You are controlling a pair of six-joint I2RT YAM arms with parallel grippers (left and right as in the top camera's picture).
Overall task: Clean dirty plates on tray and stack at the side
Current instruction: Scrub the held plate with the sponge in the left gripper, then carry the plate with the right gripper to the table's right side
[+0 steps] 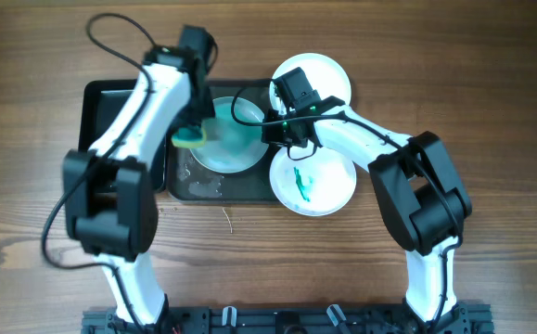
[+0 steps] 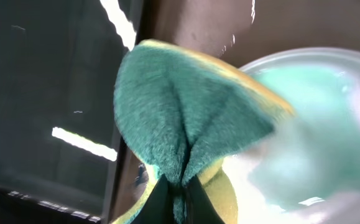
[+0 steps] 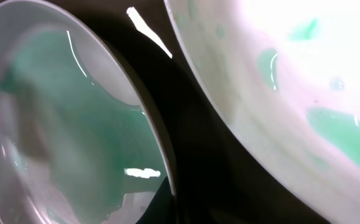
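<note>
The left tool [image 1: 194, 130], clenched on a sponge [image 2: 186, 118], holds it above the left rim of the smeared plate [image 1: 231, 139]. That plate lies just to its right in the tray [image 1: 203, 186]. The right tool [image 1: 282, 133] appears to be clamped on the plate's right rim.

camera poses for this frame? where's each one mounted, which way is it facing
Overhead: fixed above the table, facing straight down on the dark grey rectangular tray; both arms show.
Left wrist: on the left arm, looking along its fingers, which pinch a green-and-yellow sponge at the teal-filmed round white plate.
Right wrist: on the right arm, low, its dark fingers at that plate's rim; a teal-smeared white plate at right.
Shared: all three see the teal-filmed plate.
</note>
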